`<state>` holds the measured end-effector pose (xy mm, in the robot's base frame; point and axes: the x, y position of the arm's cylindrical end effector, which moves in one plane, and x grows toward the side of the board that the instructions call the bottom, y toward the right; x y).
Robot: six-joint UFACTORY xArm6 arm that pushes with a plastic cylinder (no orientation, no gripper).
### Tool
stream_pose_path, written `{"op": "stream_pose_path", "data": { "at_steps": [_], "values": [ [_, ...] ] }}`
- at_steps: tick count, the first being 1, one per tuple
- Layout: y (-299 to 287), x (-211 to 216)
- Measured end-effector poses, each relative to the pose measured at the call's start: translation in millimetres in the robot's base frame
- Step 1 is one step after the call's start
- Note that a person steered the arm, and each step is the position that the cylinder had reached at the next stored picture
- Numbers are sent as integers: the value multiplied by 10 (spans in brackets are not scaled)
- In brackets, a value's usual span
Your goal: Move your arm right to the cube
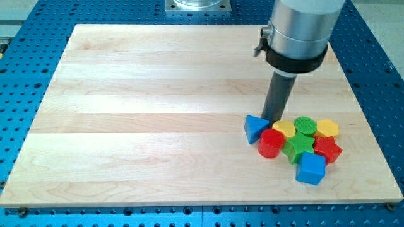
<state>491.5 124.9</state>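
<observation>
A pale wooden board [158, 113] is seen lying on a blue perforated table [372, 82]; all the small plastic blocks are gathered in one tight cluster near the view's lower right. The cluster is made up of a blue triangular prism [255, 128] at its left edge, a red cylinder [271, 143], a yellow rounded block [284, 129] whose exact shape cannot be told, a green ribbed cylinder [305, 125], a yellow hexagonal block [327, 129], a green star-shaped block [298, 147], a red star-shaped block [327, 149], and a blue cube [310, 168] at the bottom of the group, touching the green star-shaped block above it.

No gripper is carried; the arm ends in a bare dark rod, nothing being held, and my tip [274, 120] is set on the board at the cluster's upper left, just beside the blue triangular prism and the yellow rounded block.

The blue cube is taken to be the target; it lies below and to the right of my tip, with other blocks between. A straight path would probably plough through the cluster and shove the cube away; it is judged better that the cluster be skirted, perhaps round its left and bottom, and the cube approached slowly, the motion being stopped just beside it.
</observation>
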Motion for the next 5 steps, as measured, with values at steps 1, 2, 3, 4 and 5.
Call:
{"op": "stream_pose_path", "data": {
  "at_steps": [1, 2, 3, 4, 5],
  "values": [
    [52, 27],
    [144, -119],
    [534, -502],
    [1201, 67],
    [1492, 407]
  ]
}}
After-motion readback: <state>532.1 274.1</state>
